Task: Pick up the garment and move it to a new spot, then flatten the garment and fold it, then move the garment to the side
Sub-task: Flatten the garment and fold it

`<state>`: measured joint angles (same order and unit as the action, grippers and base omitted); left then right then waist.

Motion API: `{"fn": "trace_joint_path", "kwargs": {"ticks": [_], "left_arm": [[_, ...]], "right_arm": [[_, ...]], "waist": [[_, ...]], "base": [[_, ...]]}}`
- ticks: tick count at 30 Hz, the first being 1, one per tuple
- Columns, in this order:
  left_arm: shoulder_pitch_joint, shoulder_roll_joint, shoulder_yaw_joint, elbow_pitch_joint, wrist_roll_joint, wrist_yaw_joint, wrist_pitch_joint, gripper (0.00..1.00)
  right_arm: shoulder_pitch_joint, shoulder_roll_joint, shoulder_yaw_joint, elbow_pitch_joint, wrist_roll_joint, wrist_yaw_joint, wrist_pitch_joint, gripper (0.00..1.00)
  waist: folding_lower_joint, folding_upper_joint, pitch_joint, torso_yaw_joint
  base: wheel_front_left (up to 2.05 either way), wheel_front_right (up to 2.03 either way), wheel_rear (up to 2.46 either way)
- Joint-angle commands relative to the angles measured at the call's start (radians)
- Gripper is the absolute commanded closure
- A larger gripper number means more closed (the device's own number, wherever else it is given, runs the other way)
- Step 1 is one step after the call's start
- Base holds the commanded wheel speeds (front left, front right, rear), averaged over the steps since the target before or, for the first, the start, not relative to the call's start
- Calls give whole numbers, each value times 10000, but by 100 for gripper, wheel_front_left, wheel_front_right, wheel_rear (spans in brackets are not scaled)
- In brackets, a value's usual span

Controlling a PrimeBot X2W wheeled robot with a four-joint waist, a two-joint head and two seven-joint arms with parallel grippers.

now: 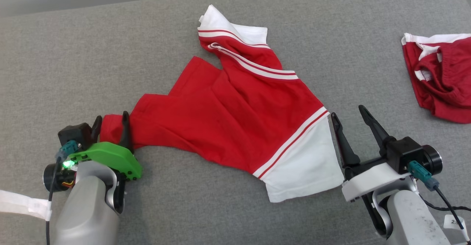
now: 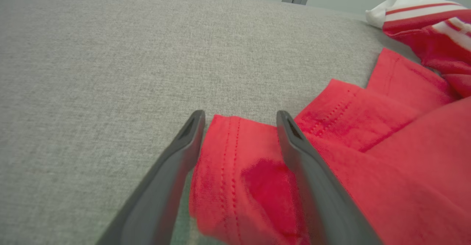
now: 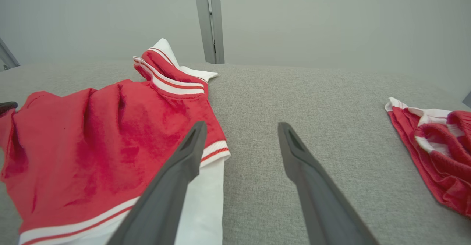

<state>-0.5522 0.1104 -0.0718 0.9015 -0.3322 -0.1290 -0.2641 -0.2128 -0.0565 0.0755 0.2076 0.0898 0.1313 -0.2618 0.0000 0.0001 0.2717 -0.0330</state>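
red jersey t-shirt (image 1: 235,120) lying loosely spread and rumpled in the middle of the grey fabric surface (image 1: 92,53), one white sleeve (image 1: 305,167) toward the right gripper (image 1: 349,121), the other sleeve bunched up at the far side. well apart from the second red garment (image 1: 441,79) at the far right edge. left gripper (image 1: 111,126) with fingers parted wide, straddling a red hem corner (image 2: 228,156) lying between them; not pressed together on it, so probably no hold yet, though hard to be sure with the blur low in the left wrist view. right gripper also spread wide and holding nothing, its inner finger just beside the edge of the white sleeve. seems a thin, soft and light knit: no stiffness, likely to sag, stretch and drag on the rough surface, not fragile, not slippery. better to pinch on the stitched hems, for the grip of doubled cloth: hem corner on the left, sleeve edge on the right, both lifted together to keep it spread.
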Motion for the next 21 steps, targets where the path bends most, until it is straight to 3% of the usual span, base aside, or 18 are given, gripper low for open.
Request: {"fn": "trace_joint_path", "kwargs": {"ticks": [1, 2, 3, 10, 21], "left_arm": [[-213, 142, -132, 165, -208, -21, -3, 53], [-266, 202, -196, 226, -266, -21, -3, 80], [-300, 270, -257, 270, -344, -22, -3, 100], [-165, 433, -476, -197, -506, -22, -5, 100], [1298, 62, -672, -3609, -572, -23, -2, 100]], "right_arm": [[-81, -7, 14, -39, -25, -12, -43, 0], [-93, -3, 24, -41, -33, -12, -43, 0], [-113, 1, 35, -56, -57, -12, -43, 0], [-69, 29, -61, -22, -38, -12, -43, 0], [362, 30, -421, 246, 214, -12, -43, 0]], "waist": [[0, -1, 106, -115], [0, -1, 113, -131], [0, -1, 113, -149], [0, -1, -22, -76], [0, -1, -1092, 746]], "base": [[0, 0, 0], [0, 0, 0], [0, 0, 0], [0, 0, 0], [0, 0, 0]]}}
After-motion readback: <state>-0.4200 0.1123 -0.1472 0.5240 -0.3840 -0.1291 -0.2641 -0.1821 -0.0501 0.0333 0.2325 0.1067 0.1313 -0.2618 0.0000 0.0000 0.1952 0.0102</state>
